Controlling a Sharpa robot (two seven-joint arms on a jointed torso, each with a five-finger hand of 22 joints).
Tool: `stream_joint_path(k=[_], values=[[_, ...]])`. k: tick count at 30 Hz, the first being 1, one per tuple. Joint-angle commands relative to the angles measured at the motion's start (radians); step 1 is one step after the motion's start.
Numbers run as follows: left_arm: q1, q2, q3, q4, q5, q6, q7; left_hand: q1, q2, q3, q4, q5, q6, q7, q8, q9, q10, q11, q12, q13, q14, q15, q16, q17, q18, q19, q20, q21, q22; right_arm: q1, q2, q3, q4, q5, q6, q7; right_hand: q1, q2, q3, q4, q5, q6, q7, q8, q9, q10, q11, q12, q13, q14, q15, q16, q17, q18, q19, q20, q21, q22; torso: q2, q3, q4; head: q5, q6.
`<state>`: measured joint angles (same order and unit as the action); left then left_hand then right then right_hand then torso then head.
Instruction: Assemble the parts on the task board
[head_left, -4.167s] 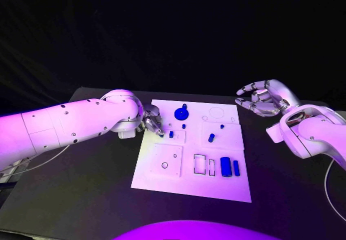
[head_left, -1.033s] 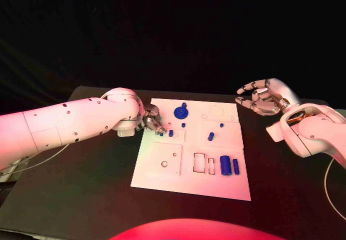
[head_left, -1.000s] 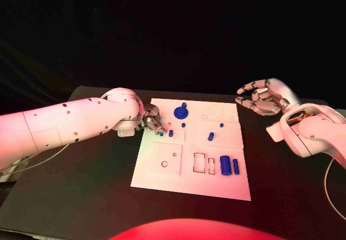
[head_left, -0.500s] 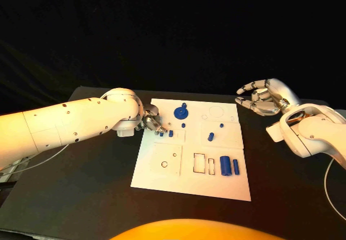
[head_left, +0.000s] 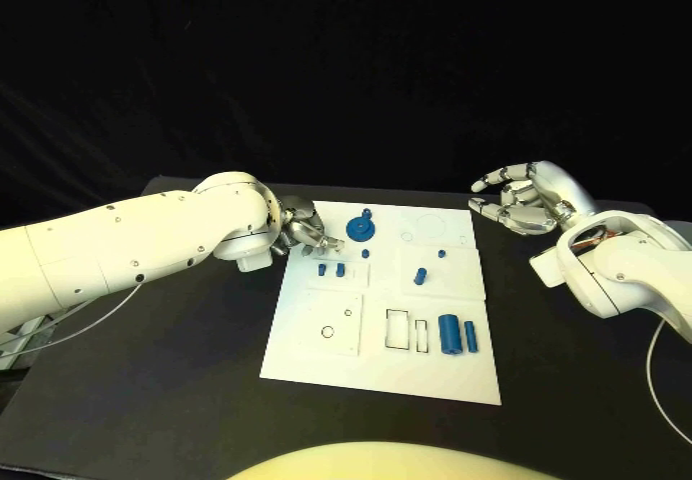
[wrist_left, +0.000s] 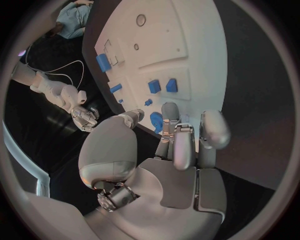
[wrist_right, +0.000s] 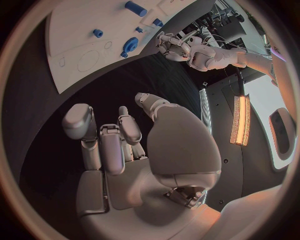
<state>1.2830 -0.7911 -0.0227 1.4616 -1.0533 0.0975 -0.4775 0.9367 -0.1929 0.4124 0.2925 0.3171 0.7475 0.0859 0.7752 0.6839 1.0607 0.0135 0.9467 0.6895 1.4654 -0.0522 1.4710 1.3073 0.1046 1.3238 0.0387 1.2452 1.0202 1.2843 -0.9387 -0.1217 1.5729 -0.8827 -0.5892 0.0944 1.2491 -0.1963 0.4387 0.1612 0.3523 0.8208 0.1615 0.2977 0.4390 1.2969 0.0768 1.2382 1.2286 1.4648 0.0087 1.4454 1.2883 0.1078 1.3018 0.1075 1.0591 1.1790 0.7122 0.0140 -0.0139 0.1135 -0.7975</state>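
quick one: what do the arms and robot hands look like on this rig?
Both arms are smooth white rounded shells with small dark screw dots. Left robot hand and right robot hand are silver metal with segmented fingers and rounded pale fingertip pads. A thin pale cable trails below the left arm.

task board (wrist_right: 75, 55) cut off by view rim, left hand (head_left: 306, 228) fingertips indistinct

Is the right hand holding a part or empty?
Empty. The right hand hovers off the task board's far right corner, fingers curled apart, and the right wrist view shows a bare palm.
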Motion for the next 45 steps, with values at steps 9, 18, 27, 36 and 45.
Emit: stream_joint_path(k=[9,18,27,36,45], values=[[0.000,0.046,-0.015,-0.001,-0.086,-0.275,0.348,0.382,-0.031,0.034,-0.040,0.005,-0.144,0.089,-0.113,-0.128,-0.234,0.089,-0.222,-0.199,-0.233,0.078,-0.407,-0.349,0.079,-0.217,0.073,-0.415,-0.475,-0.002,0.002,0.000,-0.002,-0.001,0.009,0.010,-0.009,-0.004,0.002,0.005,0.004,-0.007,0.001,0.007,-0.001,-0.005,-0.002,-0.010,-0.004,0.034,-0.009,-0.008,-0.006,0.007,-0.004,-0.003,-0.010,-0.005,0.001,-0.0008,-0.0002,-0.019,0.016],[-0.013,0.096,-0.042,-0.051,-0.282,-0.323,0.472,0.459,-0.058,-0.032,-0.025,-0.062,-0.130,0.092,-0.173,-0.233,-0.261,0.096,-0.314,-0.320,-0.347,0.090,-0.490,-0.491,0.079,-0.228,0.088,-0.485,-0.518,-0.003,0.004,0.000,-0.002,0.000,0.008,0.010,-0.008,-0.004,0.002,0.004,0.004,-0.007,0.001,0.007,-0.001,-0.007,-0.002,-0.011,-0.006,0.033,-0.009,-0.009,-0.006,0.008,-0.005,-0.003,-0.012,-0.006,-0.001,0.0013,-0.0014,-0.027,0.021],[-0.029,0.141,-0.053,-0.099,-0.475,-0.281,0.486,0.545,-0.068,0.009,-0.065,-0.052,-0.063,0.069,-0.238,-0.324,-0.260,0.087,-0.376,-0.408,-0.310,0.078,-0.392,-0.471,0.079,-0.215,0.074,-0.430,-0.478,-0.004,0.006,0.000,-0.003,0.000,0.008,0.012,-0.008,-0.004,0.002,0.004,0.004,-0.007,0.001,0.007,-0.001,-0.012,-0.002,-0.019,-0.013,0.032,-0.009,-0.011,-0.011,0.009,-0.008,-0.003,-0.018,-0.011,0.001,0.0000,-0.0002,-0.029,0.026],[-0.039,0.168,-0.055,-0.132,-0.530,-0.203,0.447,0.535,-0.072,0.017,-0.069,-0.055,-0.029,0.068,-0.260,-0.358,-0.253,0.087,-0.406,-0.452,-0.258,0.076,-0.304,-0.432,0.077,-0.209,0.075,-0.373,-0.431,-0.005,0.009,0.000,-0.004,0.000,0.009,0.013,-0.008,-0.004,0.003,0.004,0.004,-0.007,0.001,0.008,-0.001,-0.014,-0.002,-0.021,-0.015,0.032,-0.009,-0.012,-0.013,0.009,-0.009,-0.003,-0.020,-0.012,0.002,0.0001,-0.0022,-0.032,0.024],[-0.045,0.185,-0.055,-0.143,-0.539,-0.160,0.434,0.534,-0.070,0.026,-0.072,-0.055,-0.013,0.066,-0.273,-0.375,-0.235,0.085,-0.414,-0.472,-0.227,0.074,-0.249,-0.398,0.065,-0.180,0.074,-0.299,-0.346,-0.006,0.012,0.000,-0.005,0.000,0.009,0.013,-0.008,-0.004,0.003,0.004,0.004,-0.007,0.001,0.008,-0.001,-0.015,-0.002,-0.021,-0.016,0.031,-0.009,-0.013,-0.015,0.010,-0.010,-0.003,-0.022,-0.014,0.002,-0.0006,-0.0006,-0.033,0.021]])
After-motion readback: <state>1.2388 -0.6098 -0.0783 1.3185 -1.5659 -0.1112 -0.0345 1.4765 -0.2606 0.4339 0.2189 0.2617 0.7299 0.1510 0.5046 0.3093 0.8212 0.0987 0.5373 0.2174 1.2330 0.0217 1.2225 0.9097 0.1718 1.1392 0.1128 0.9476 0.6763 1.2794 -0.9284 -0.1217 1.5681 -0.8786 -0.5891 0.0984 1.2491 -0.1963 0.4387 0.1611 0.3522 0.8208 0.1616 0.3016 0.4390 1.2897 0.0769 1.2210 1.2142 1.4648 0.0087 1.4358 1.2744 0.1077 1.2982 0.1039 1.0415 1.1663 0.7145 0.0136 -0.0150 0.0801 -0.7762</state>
